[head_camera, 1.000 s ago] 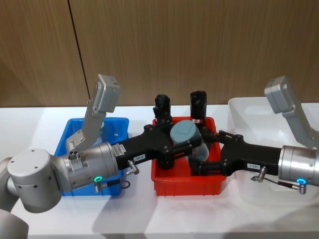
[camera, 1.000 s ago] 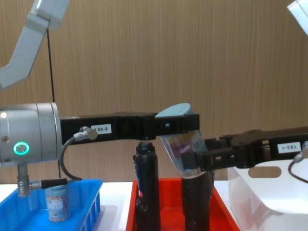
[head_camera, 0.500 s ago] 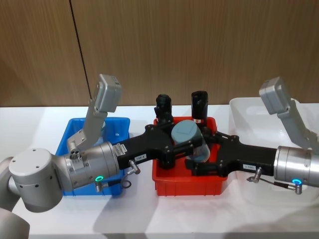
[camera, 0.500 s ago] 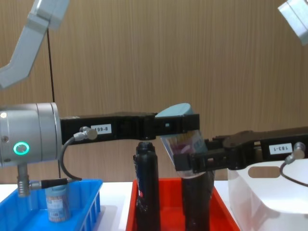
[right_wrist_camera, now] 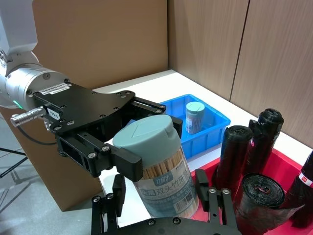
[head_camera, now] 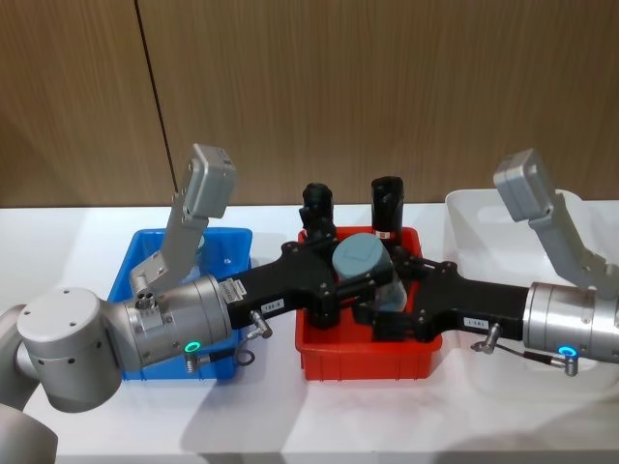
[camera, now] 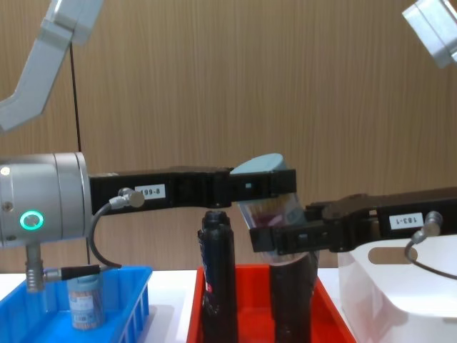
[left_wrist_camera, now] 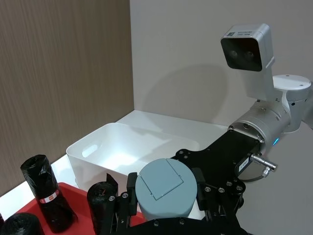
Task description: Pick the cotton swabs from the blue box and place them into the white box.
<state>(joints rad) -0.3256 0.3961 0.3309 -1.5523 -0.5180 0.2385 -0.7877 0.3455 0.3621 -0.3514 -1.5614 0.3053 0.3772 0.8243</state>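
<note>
Left end effector (head_camera: 348,273): reaches out from the left over the red crate (head_camera: 360,363); its fingers are clamped on the upper part of a cotton swab tub (right_wrist_camera: 164,171), just under the grey-blue lid.
Held tub: up in the air above the red crate, tilted, with tan stems and a white-blue label showing through the clear wall.
Right end effector (camera: 277,236): comes in from the right, level with the lower half of the held tub; its fingers (right_wrist_camera: 118,190) are spread, one on each side of the tub's base, close to it but not visibly pressing.
Second tub (camera: 84,303): stands upright inside the blue box (right_wrist_camera: 210,140).
Blue box: on the tabletop (head_camera: 58,242), left of the red crate.
White box (left_wrist_camera: 85,159): on the right of the red crate.
Black plastic bag rolls: upright in the red crate, below and behind the held tub.
</note>
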